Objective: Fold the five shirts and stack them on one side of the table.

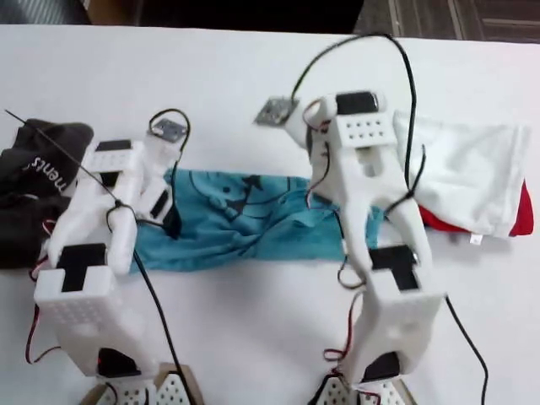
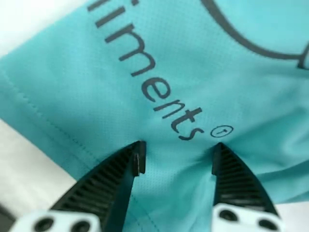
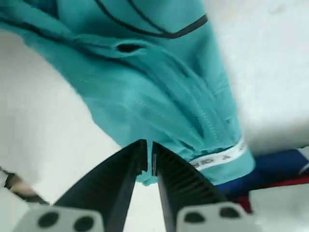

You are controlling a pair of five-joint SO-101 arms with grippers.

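Left hand (image 2: 177, 157) — jaws spread wide, both tips pressed onto the teal shirt (image 2: 159, 72) just beside its printed lettering; cloth lies between the tips but is not pinched. Right hand (image 3: 148, 159) — jaws drawn together to a thin slit at the shirt's hemmed end; whether any cloth is caught in them cannot be told.

Shirts, by size. The teal shirt lies across the middle of the white bench (image 1: 253, 329) as a long narrow band, with one arm over each end. A white shirt (image 1: 472, 169), loosely folded, lies at the right side of the bench, on top of a red shirt (image 1: 525, 215) whose edge shows beneath it. A dark shirt (image 1: 38, 181) sits bunched at the left edge. A strip of blue cloth (image 3: 280, 166) shows next to the red one; it may be a further shirt, but that is uncertain.

Progress, as a judgement. The teal shirt appears folded lengthwise only and needs its crosswise folds. The white-on-red pair looks like the start of a stack. The dark shirt looks unfolded. Most of the task remains.

Surface and room. The bench top is plain, matte and white. A black cable (image 1: 405, 76) loops over the right arm. Beyond the far edge lie dark floor and grey carpet tiles (image 1: 456, 15).
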